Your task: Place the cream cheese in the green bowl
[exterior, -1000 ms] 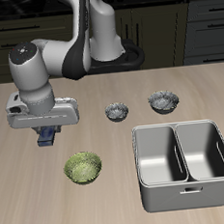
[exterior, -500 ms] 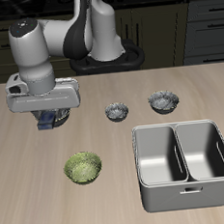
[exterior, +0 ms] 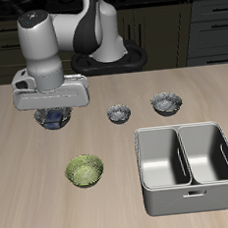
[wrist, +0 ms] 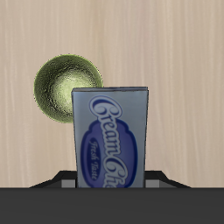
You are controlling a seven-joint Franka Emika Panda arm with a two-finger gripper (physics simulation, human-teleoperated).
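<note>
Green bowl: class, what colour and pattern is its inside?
Yellow-green with a speckled pattern; the green bowl shows best in the wrist view.

The cream cheese point(exterior: 53, 118) hangs in the pincer point(exterior: 52, 116) above the worktop point(exterior: 36, 202), with the green bowl point(exterior: 84, 170) nearer the front edge, three small bowls point(exterior: 119, 113) point(exterior: 165, 103) alongside, and the double basin point(exterior: 189, 166) before those.

— What sits on the wooden table point(exterior: 25, 194)?

— The green bowl point(exterior: 84, 170) toward the front edge, three grey metallic bowls point(exterior: 119, 113) point(exterior: 165, 103) farther back, and a steel double basin point(exterior: 188, 166) close to the front edge.

— Anything touching?

— No, all stand apart
</note>
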